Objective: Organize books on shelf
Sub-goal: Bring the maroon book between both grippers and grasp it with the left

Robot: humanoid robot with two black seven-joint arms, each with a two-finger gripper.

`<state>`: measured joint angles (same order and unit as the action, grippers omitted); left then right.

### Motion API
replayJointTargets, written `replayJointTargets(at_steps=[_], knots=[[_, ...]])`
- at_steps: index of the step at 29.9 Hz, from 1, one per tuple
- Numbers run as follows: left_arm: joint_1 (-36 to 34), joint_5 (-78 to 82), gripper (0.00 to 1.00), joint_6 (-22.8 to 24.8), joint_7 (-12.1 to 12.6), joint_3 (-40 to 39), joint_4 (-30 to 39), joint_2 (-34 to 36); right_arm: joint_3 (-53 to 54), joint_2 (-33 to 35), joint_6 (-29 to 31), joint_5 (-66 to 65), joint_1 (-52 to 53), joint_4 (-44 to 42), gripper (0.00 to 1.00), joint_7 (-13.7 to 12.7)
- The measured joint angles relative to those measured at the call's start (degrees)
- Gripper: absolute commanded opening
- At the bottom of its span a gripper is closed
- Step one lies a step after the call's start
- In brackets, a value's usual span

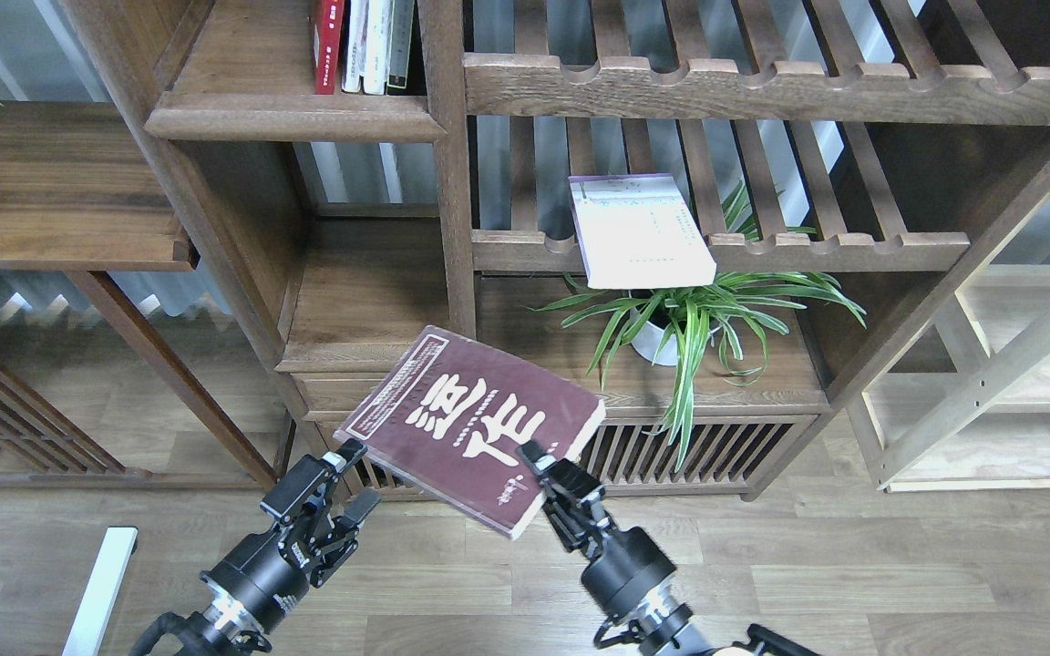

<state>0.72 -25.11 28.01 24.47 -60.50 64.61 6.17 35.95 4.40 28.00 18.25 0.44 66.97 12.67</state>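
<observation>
Big dark-wood shelving unit (452,228) fills the upper two thirds of the frame, and up in the top left of it sits the shelf (293,114) with the rounded front edge, a red book (328,46) standing on it at the left of a small row of upright pale books (377,46). Right of the centre post, a slatted rack (762,246) carries the pale lavender book (639,232) lying flat, its near end hanging out over the scalloped rail. Just below that, a spider plant (698,314) in a white pot.

Lower centre now: the maroon book (470,424), white characters up, tilted, in the air in front of the low cabinet. The right gripper (539,469) has it pinched at the lower right corner, fingers clamped over the edge. The left gripper (343,478), lower left, has its two fingers parted, the upper tip just beside the book's left corner; whether it touches, I can't tell.
</observation>
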Motion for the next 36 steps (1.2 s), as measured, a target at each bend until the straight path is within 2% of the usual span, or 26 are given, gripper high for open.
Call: replayJointTargets(at_steps=[6, 13, 18, 21, 24, 26, 30, 32, 36], knots=[[-0.1, -0.1, 0.97, 0.0, 0.0, 0.2, -0.2, -0.4, -0.8, -2.4, 0.0, -1.1, -0.2, 0.3, 0.04, 0.0], [-0.2, 0.0, 0.86, 0.0, -0.2, 0.5, -0.1, -2.0, -0.8, -3.8, 0.0, -2.0, -1.4, 1.2, 0.05, 0.0], [-0.4, 0.0, 0.69, 0.0, -1.0, 0.6, 0.2, -2.2, -0.8, -3.8, 0.0, -2.5, -2.1, 1.3, 0.05, 0.0], [-0.5, 0.0, 0.54, 0.0, -1.1, 0.6, 0.5, -2.1, -0.7, -3.8, 0.0, -3.2, -2.8, 1.3, 0.05, 0.0], [-0.5, 0.0, 0.35, 0.0, -1.1, 0.6, 0.6, -2.1, -0.7, -3.8, 0.0, -3.9, -3.3, 1.3, 0.05, -0.1], [-0.5, 0.0, 0.30, 0.0, -1.1, 0.5, 0.6, -2.2, -0.6, -3.8, 0.0, -4.3, -3.4, 1.3, 0.05, -0.1], [-0.5, 0.0, 0.12, 0.0, -1.0, 0.5, 0.4, -2.2, -0.5, -3.8, 0.0, -4.6, -4.0, 1.4, 0.05, -0.1], [-0.5, 0.0, 0.05, 0.0, -1.0, 0.5, 0.4, -2.2, -0.4, -3.7, 0.0, -5.0, -4.5, 1.5, 0.05, -0.1], [-0.5, 0.0, 0.00, 0.0, -0.9, 0.4, 0.2, -2.1, -0.3, -3.6, 0.0, -5.8, -5.2, 1.5, 0.09, -0.3]])
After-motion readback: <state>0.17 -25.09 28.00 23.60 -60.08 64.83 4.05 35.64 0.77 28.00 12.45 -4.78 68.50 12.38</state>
